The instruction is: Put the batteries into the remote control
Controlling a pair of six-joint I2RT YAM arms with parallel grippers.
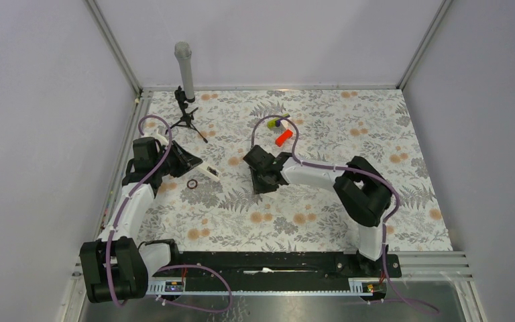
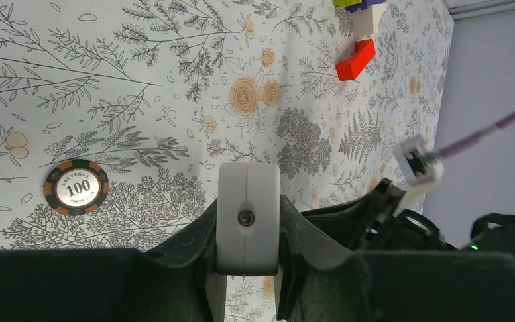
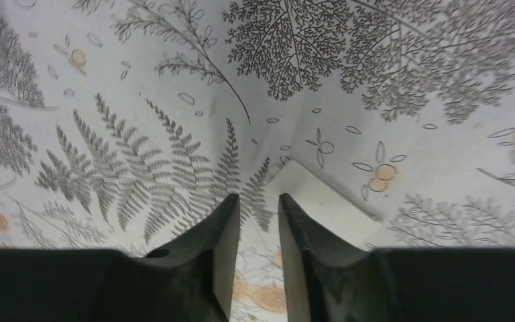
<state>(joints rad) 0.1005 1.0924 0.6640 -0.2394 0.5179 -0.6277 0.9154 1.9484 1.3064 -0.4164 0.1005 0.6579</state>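
Where the left wrist cam catches it end-on, the remote control (image 2: 247, 215) is a white, round-cornered slab face with a seam down the middle and one small dark hole or screw at centre. Buttons can't be seen from that angle. From the top cam it's a short white bar (image 1: 208, 172) sticking out of the left tool (image 1: 189, 162) toward the middle of the tabletop (image 1: 322, 221), at the left side of the floral cover, just above the poker chip (image 1: 192, 184). Can't tell if its free end touches the surface.

Left tool (image 2: 247, 265): clamped on the remote, one dark finger (image 2: 194, 245) on each flat side, no gap showing.

Right tool (image 1: 263, 176): mid-tabletop, well apart from the remote, pointing down at the cover. From the right wrist cam the right tool (image 3: 259, 204) has a narrow slot between its fingers (image 3: 222, 241). Only the fern print shows through, with nothing gripped. A pale flat patch (image 3: 315, 194) lies just right of the tips; can't tell what it is or whether a finger touches it.

Other items: a red block (image 1: 282, 138) and a small yellow-and-purple piece (image 1: 278, 123) sit beyond the right tool, and a small tripod (image 1: 186, 115) stands at far left.
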